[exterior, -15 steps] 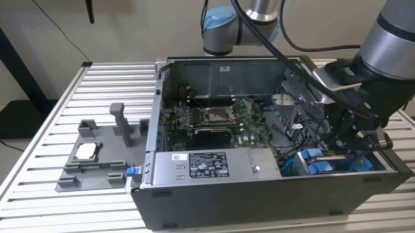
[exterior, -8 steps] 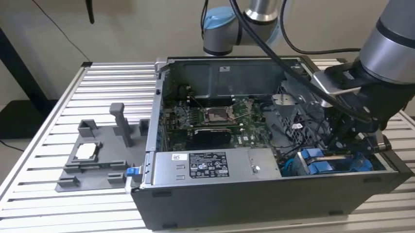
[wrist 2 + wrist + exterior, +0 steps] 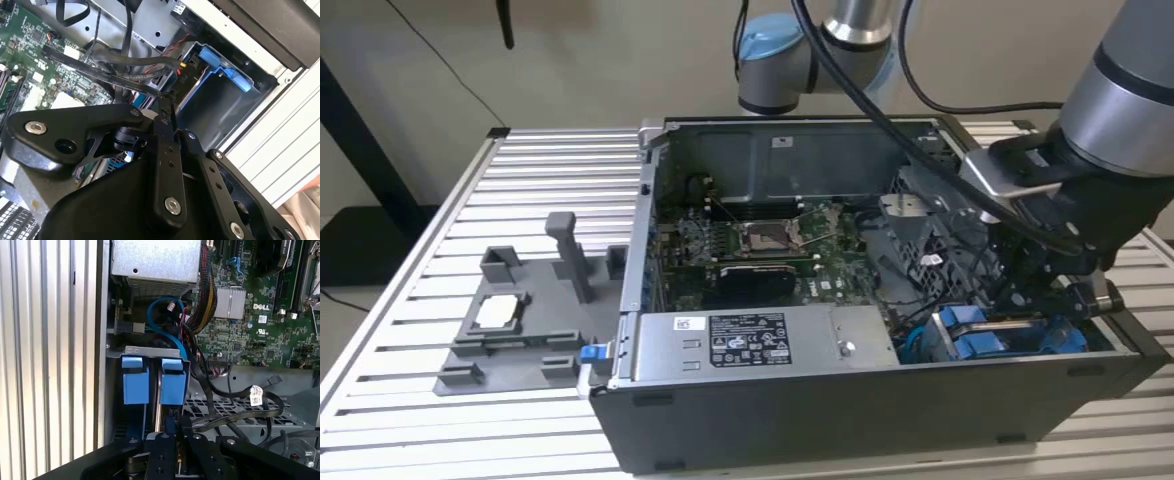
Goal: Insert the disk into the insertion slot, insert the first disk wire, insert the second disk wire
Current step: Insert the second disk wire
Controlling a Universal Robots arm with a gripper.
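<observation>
Blue plastic marks the drive bay at the lower right of the exterior view, where two carrier tabs (image 3: 974,332) stand side by side inside the open case (image 3: 881,410). The gripper (image 3: 1067,295) is lowered into that corner, just beside and above the tabs, at the end of the grey arm (image 3: 1134,90) that enters from the upper right of the frame.

In the first wrist view the same tabs (image 3: 154,381) sit at the frame's centre, upright and parallel, under a grey metal bracket. The disk (image 3: 157,412) seems to be the thin edge between them, seated in its slot, though little of it can be seen. A blue cable (image 3: 162,322) loops above the bay, and black wires (image 3: 235,412) trail across the perforated metal floor toward the lower right. The gripper (image 3: 172,447) fills the bottom edge; its black fingers (image 3: 161,452) stand close together, but whether they clamp anything cannot be told.

In the second wrist view the black fingers (image 3: 167,165) reach up to a bundle of black wires (image 3: 125,70) that crosses the upper middle of the frame, with a blue carrier (image 3: 220,67) at the upper right.

The green board (image 3: 761,240) lies at the centre of the case in the exterior view, the grey power supply (image 3: 747,345) at the lower centre, and a grey fixture (image 3: 520,320) rests on the slatted table (image 3: 400,330) at the left.
</observation>
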